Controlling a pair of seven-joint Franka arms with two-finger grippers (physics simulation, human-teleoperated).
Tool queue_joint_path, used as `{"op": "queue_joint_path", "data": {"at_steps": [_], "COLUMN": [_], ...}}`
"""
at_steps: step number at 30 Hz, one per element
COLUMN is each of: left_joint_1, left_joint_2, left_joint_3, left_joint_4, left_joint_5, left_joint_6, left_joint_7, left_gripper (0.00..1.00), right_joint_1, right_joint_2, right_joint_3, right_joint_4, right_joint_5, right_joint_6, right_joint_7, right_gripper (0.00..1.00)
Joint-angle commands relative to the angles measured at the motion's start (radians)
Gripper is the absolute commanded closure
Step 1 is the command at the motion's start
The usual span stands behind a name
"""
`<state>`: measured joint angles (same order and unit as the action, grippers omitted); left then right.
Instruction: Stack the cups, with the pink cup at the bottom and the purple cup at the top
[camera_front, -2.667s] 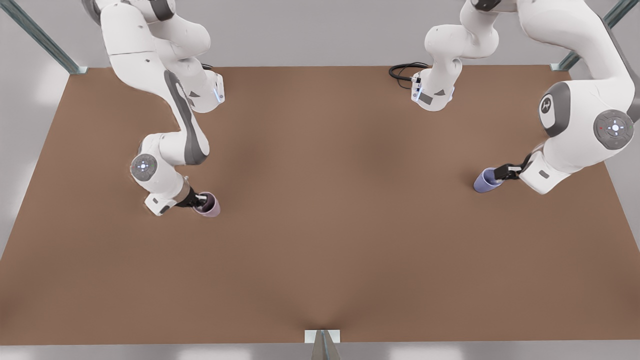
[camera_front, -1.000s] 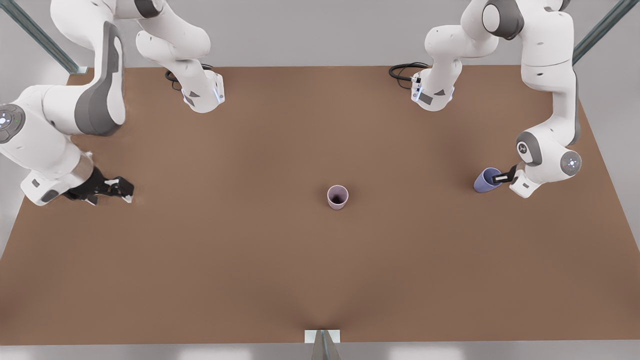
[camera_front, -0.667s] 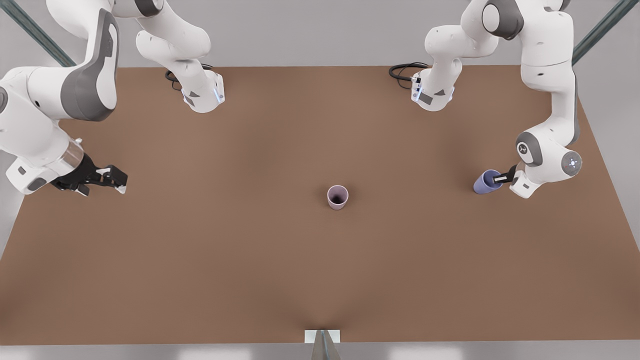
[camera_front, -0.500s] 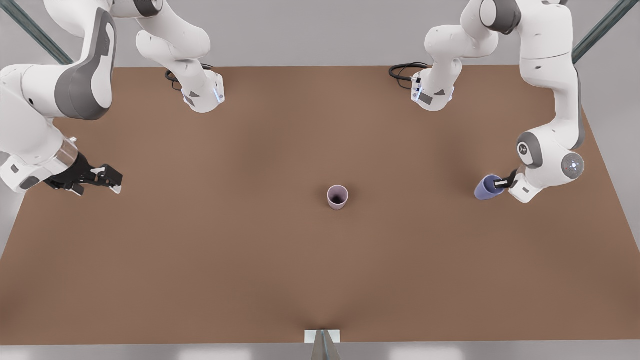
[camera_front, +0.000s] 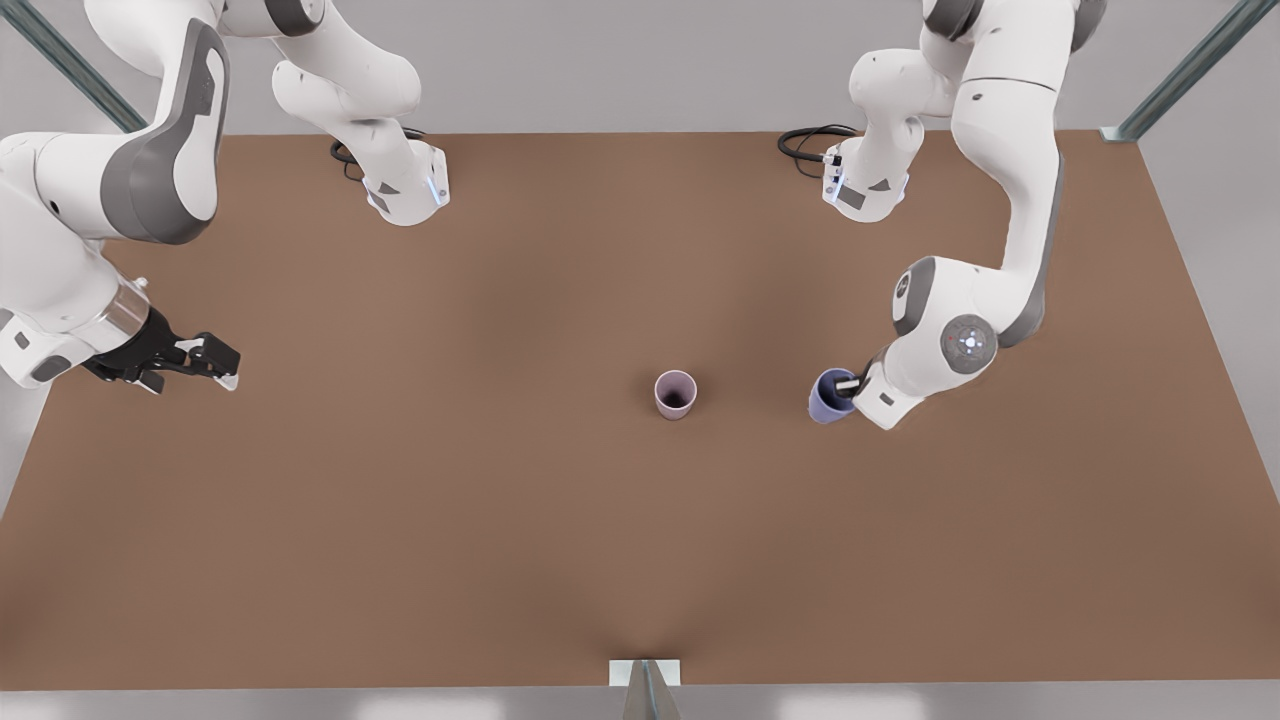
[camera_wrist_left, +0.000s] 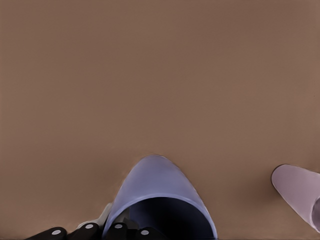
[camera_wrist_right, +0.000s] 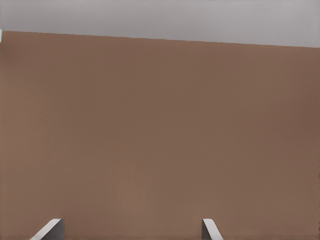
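Observation:
The pink cup (camera_front: 675, 394) stands upright alone near the table's middle; the left wrist view catches its side (camera_wrist_left: 297, 192). The purple cup (camera_front: 828, 396) hangs tilted a short way to the front view's right of it, its dark inside showing (camera_wrist_left: 160, 195). My left gripper (camera_front: 848, 385) is shut on the purple cup's rim, with dark fingers (camera_wrist_left: 107, 232) at the wall. My right gripper (camera_front: 225, 365) waits open over the table's edge at the front view's left, its two fingertips (camera_wrist_right: 52, 227) wide apart above bare brown surface.
Two arm bases (camera_front: 405, 190) (camera_front: 865, 190) stand at the back of the brown table (camera_front: 500, 520), with a black cable (camera_front: 805, 140) beside the one on the front view's right. A small metal bracket (camera_front: 645, 675) sits at the front edge.
The left gripper has carried the purple cup from the front view's far right to about halfway to the pink cup. The right gripper has barely shifted at the left edge.

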<state>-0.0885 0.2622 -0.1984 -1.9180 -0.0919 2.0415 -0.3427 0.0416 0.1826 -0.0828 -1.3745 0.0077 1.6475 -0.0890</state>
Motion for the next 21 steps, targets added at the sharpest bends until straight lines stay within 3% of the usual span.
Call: {"op": "queue_joint_path", "data": {"at_steps": [1,5,8,13,21], "left_joint_1": [0.0,-0.016,-0.054,-0.178,-0.218], "left_joint_2": [-0.001,0.003,0.008,0.124,0.169], "left_joint_3": [-0.016,-0.124,-0.125,-0.125,-0.125], "left_joint_4": [0.0,0.03,0.034,0.206,0.235], "left_joint_5": [-0.085,-0.083,-0.083,-0.08,-0.075], "left_joint_6": [0.0,0.0,0.008,0.016,0.013], "left_joint_7": [-0.021,-0.189,-0.248,-0.481,-0.536], "left_gripper": [0.79,0.79,0.79,0.79,0.79], "right_joint_1": [0.0,0.0,0.0,0.0,0.0], "right_joint_2": [0.0,0.0,0.0,0.005,0.005], "right_joint_3": [0.0,0.0,0.0,0.0,0.0], "right_joint_4": [0.0,0.0,0.0,0.0,0.0], "right_joint_5": [0.0,0.0,0.0,-0.002,-0.002], "right_joint_6": [0.0,-0.002,0.005,0.008,0.008], "right_joint_7": [0.0,0.0,0.0,0.0,0.0], "right_gripper": [0.0,0.0,0.0,0.0,0.0]}}
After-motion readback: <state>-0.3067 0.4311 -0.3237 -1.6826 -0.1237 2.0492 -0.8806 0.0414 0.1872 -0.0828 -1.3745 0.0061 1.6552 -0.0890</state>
